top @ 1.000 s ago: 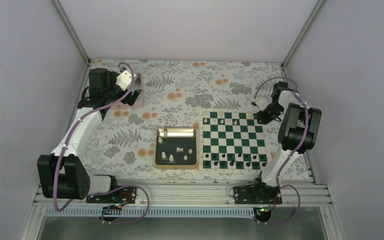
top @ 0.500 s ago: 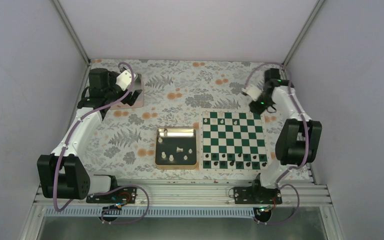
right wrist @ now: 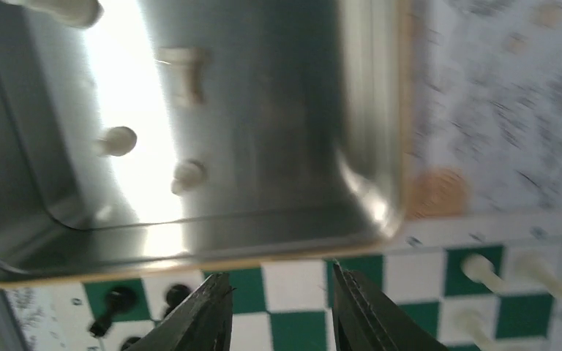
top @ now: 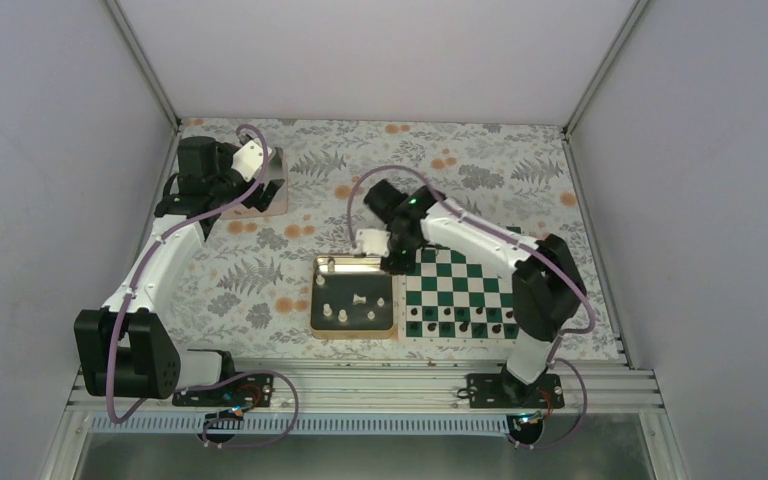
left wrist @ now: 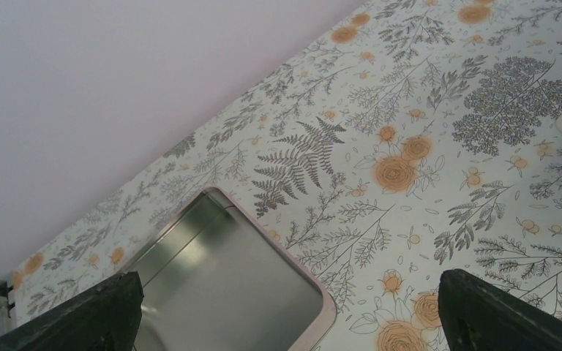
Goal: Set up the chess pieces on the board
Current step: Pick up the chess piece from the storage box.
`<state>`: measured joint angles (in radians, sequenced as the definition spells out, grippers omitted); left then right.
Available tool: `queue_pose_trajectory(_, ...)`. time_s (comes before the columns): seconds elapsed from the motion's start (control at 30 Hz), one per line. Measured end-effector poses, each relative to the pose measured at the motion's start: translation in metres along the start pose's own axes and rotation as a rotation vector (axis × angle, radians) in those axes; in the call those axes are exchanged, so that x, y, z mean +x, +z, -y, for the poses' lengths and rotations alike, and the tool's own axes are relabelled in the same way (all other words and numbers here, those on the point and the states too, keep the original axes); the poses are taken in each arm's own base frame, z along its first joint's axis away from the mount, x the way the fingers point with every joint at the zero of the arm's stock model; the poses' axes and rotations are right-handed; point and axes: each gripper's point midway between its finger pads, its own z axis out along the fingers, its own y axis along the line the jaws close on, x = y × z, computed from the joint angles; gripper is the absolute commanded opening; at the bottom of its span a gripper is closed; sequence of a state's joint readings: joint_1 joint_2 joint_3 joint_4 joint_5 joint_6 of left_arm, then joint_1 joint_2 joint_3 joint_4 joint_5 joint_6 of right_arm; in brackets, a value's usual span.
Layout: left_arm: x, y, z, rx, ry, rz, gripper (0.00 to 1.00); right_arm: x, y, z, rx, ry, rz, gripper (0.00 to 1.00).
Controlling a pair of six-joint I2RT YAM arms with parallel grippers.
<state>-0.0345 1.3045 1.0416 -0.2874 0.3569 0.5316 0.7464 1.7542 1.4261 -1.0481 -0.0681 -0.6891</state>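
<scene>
The green and white board lies right of centre, and its left edge shows in the right wrist view. Several white chess pieces lie in the gold-rimmed tray left of it; they also show in the right wrist view. A few white pieces stand on the board's far rows. My right gripper is open and empty, hovering over the seam between tray and board. My left gripper is open and empty at the far left.
Black pieces stand along the board's near rows and show in the right wrist view. A silver tin lid lies under the left gripper at the far left. The right arm arches over the board's far left corner.
My right arm has swung from the far right corner leftward across the board to the tray's right edge. The left arm has not moved.
</scene>
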Motion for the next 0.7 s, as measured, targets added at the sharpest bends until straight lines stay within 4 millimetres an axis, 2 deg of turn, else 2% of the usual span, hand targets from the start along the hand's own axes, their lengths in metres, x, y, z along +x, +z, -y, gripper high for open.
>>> queue_pose_trajectory(0.1, 0.000, 0.000, 0.000, 0.000, 0.000, 0.000, 1.00, -0.011, 0.017, -0.031, -0.047, -0.073, -0.039, 0.38)
queue_pose_trajectory(0.2, 0.000, 0.000, 0.000, 0.000, 0.000, 0.000, 1.00, -0.014, 0.028, -0.049, -0.078, -0.116, -0.067, 0.38)
queue_pose_trajectory(0.5, 0.000, 0.000, 0.000, 0.000, 0.000, -0.001, 1.00, -0.007, 0.052, -0.068, -0.115, -0.143, -0.111, 0.39)
queue_pose_trajectory(0.7, 0.000, 0.000, 0.000, -0.001, 0.000, 0.000, 1.00, -0.012, 0.062, -0.078, -0.114, -0.163, -0.103, 0.39)
